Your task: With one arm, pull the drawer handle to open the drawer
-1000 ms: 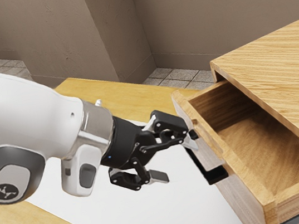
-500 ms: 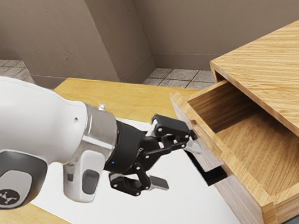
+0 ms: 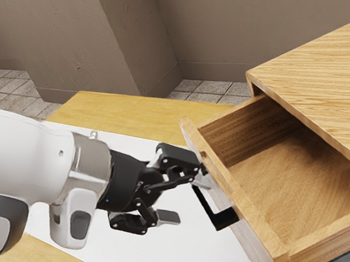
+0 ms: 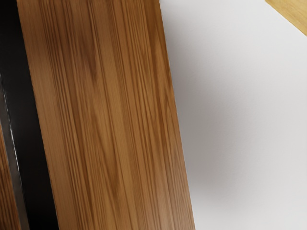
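The wooden drawer (image 3: 241, 131) stands pulled well out of the cabinet (image 3: 325, 75), and its inside is bare. Its black bar handle (image 3: 213, 209) sticks out of the front panel toward the exterior view's left. My black gripper (image 3: 186, 199) is at the handle's upper end. The upper fingertip (image 3: 202, 179) rests against the handle near the drawer front, and the lower fingertip (image 3: 169, 217) hangs apart over the white mat, so the gripper is open. In the wrist view the drawer front (image 4: 105, 120) runs close under my hand.
The white mat (image 3: 179, 249) covers the wooden table (image 3: 120, 116) under the arm, and it also lies beside the drawer front in the wrist view as the mat (image 4: 240, 120). Behind are grey walls and a tiled floor (image 3: 208, 90).
The drawer has slid further out toward the exterior view's left. My hand has drawn back the same way, staying at the handle.
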